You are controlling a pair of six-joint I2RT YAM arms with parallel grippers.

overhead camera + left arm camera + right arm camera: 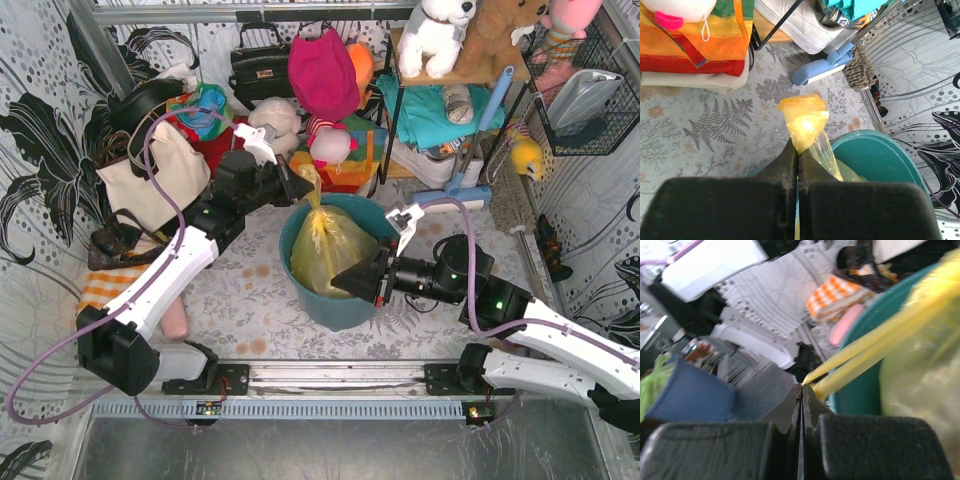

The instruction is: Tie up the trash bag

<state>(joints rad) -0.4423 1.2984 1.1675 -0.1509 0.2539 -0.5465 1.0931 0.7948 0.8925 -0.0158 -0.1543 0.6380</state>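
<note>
**Fingers [782, 167] pinched on yellow plastic, both sides**

Pressed together on the twisted neck of the trash bag [330, 245], no gap showing between the left gripper [303, 184] jaws. From the left wrist view, left gripper [797, 152] with a crumpled yellow tuft [802, 117] sticking out beyond the tips, above the far rim of the bucket [880, 155].

Closed just as tight on the right: right gripper [802, 387] clamped on two thin stretched strands of the bag [865, 355], drawn taut from the bulging bag body inside the teal bucket [860, 385].

Bag body sitting in the bucket [340, 310], its neck pulled up to a point over the bucket's far-left rim.

Left arm reaching diagonally from the near left of the bucket, wrist bent toward the rim. Right arm lying low and nearly level from the bucket's right, right gripper [345, 283] at the near-right rim against the bag's side.
</note>
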